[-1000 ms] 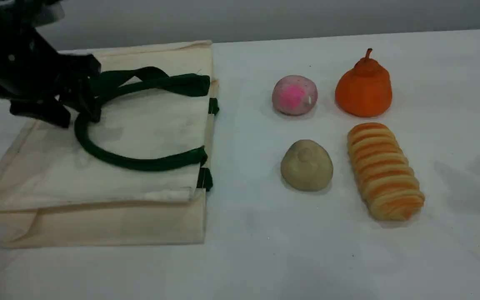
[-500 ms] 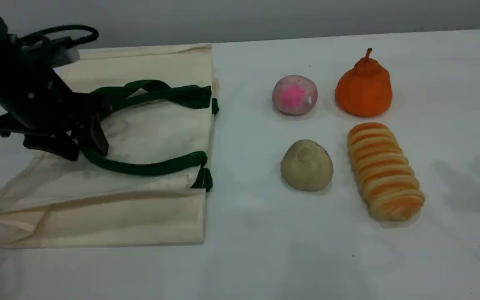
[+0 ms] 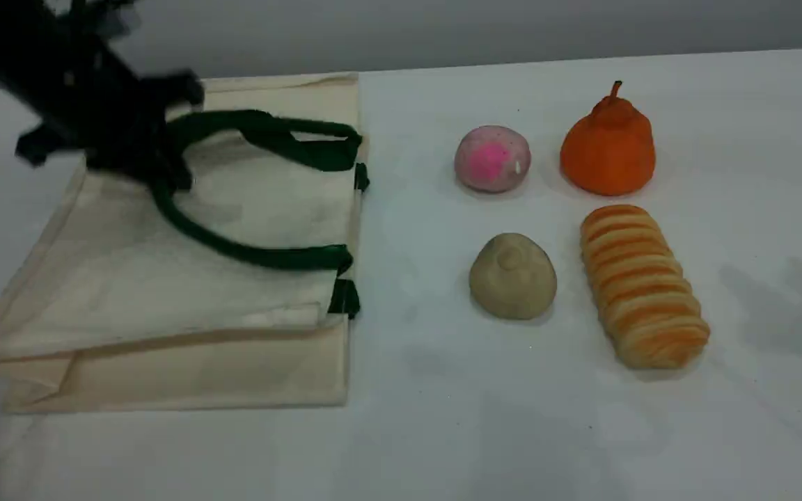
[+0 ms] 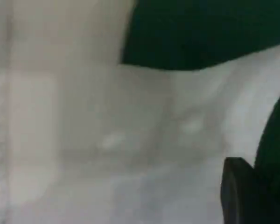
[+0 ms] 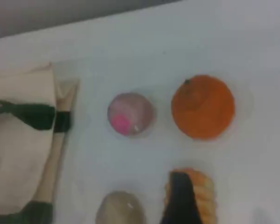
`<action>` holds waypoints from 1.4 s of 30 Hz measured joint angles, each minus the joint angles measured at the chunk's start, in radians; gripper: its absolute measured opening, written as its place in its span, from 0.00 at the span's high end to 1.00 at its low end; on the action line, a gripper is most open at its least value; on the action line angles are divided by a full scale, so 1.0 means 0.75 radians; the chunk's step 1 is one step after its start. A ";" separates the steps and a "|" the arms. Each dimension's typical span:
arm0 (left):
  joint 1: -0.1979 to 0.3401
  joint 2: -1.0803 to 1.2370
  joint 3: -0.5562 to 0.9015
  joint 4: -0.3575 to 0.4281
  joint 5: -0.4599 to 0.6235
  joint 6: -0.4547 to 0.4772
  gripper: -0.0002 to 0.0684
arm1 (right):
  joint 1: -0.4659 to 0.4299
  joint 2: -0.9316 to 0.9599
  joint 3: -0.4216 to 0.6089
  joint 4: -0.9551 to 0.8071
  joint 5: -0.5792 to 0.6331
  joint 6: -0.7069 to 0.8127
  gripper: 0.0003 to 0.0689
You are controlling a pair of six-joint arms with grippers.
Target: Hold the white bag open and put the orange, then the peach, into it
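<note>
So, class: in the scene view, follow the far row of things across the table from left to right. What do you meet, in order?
white bag → peach → orange

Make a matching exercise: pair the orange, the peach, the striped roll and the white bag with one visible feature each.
Things:
1. orange
2. peach
3. striped roll
4. white bag

Features:
A. dark green handles
B. magenta patch
C. brown stem on top
D. cream bands

Pairs: 1-C, 2-B, 3-D, 4-A
</note>
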 joint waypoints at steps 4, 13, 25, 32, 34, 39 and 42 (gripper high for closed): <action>0.000 -0.064 -0.159 0.000 0.199 0.001 0.90 | 0.000 0.038 0.000 0.102 -0.029 -0.091 0.31; 0.000 -0.267 -0.341 0.005 0.547 0.027 0.90 | 0.000 0.249 0.000 0.441 -0.072 -0.423 0.31; 0.000 -0.515 -0.339 0.005 0.797 0.067 0.90 | 0.000 0.559 -0.106 0.957 0.026 -1.006 0.31; 0.000 -0.594 -0.339 0.128 0.811 -0.012 0.90 | 0.038 0.734 -0.270 0.955 0.041 -1.007 0.31; 0.000 -0.607 -0.339 0.129 0.832 -0.013 0.90 | 0.066 0.785 -0.325 0.955 0.039 -1.008 0.31; 0.000 -0.654 -0.368 0.106 0.883 -0.013 0.90 | 0.144 0.933 -0.437 0.954 -0.003 -1.007 0.31; 0.000 -0.669 -0.396 0.104 0.905 -0.012 0.90 | 0.170 1.014 -0.488 0.951 -0.031 -1.007 0.31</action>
